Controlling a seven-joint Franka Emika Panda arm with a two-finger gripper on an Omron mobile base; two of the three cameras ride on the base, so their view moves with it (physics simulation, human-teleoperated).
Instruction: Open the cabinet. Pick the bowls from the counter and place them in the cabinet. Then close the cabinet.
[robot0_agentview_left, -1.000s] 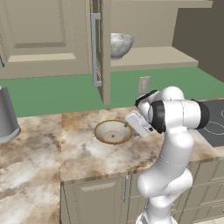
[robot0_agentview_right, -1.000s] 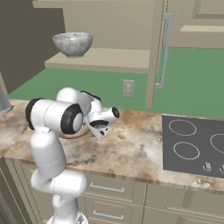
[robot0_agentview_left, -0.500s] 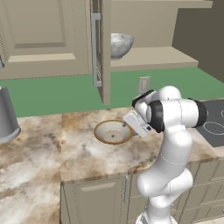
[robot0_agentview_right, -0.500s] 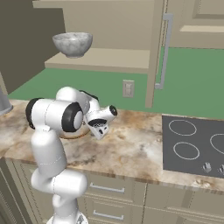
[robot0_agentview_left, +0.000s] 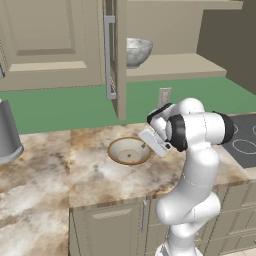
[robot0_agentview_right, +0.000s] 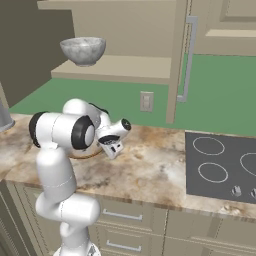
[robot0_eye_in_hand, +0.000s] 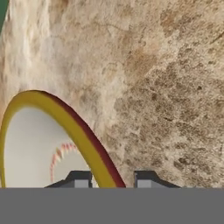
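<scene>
Cream bowl (robot0_agentview_left: 129, 151) upright on counter (robot0_agentview_left: 45, 170); grey bowl (robot0_agentview_left: 136, 51) inside open cabinet (robot0_agentview_left: 165, 66).

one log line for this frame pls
cabinet: open | grey bowl: on shelf | cream bowl: on counter | gripper: straddling rim

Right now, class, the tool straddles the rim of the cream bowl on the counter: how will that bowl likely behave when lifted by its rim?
The cream bowl looks rigid and glazed, so it probably keeps its shape but may slip. Pinched at one edge by the tool, one fingertip inside the rim, it will likely tilt. Shallow and wide on the counter, it seems unlikely to roll.
</scene>
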